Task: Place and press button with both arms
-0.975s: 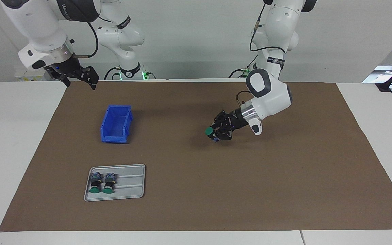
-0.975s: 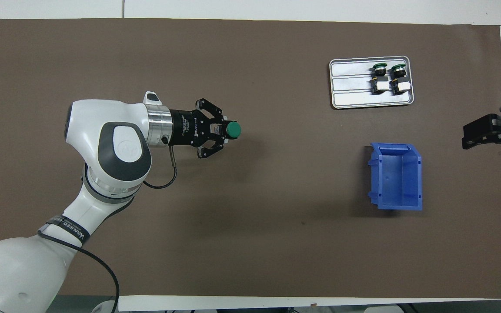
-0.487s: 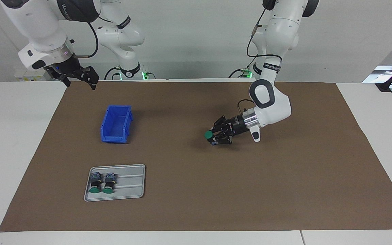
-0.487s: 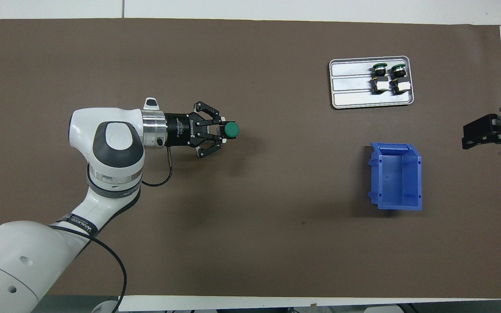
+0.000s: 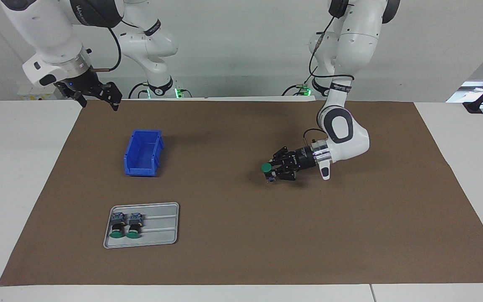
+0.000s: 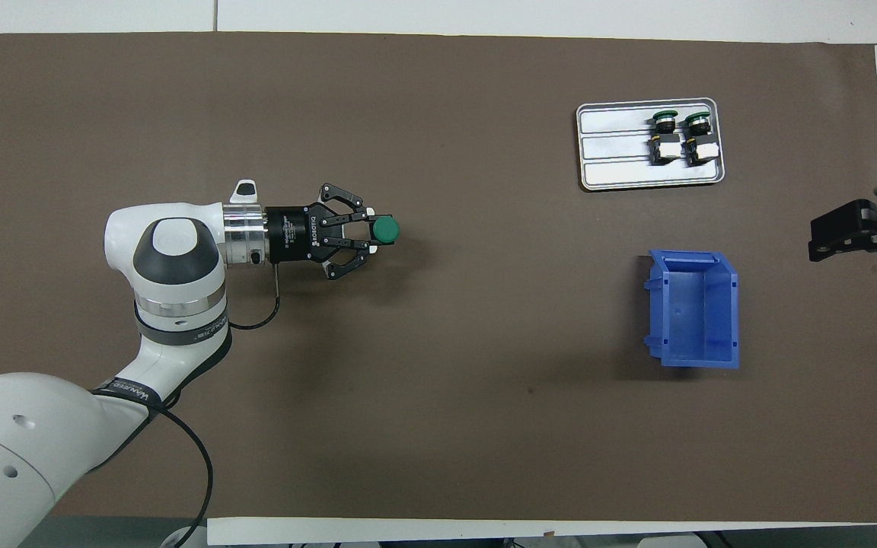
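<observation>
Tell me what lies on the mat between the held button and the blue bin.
Nothing: in the overhead view the brown mat is bare from the button, held in the left gripper, to the blue bin.

A blue bin sat open-topped on the brown mat, in the left-centre of the facing view and at the right of the overhead view. A shallow grey metal tray lay flat in the lower left of the facing view, upper right in the overhead one. The mat covered a white table.
</observation>
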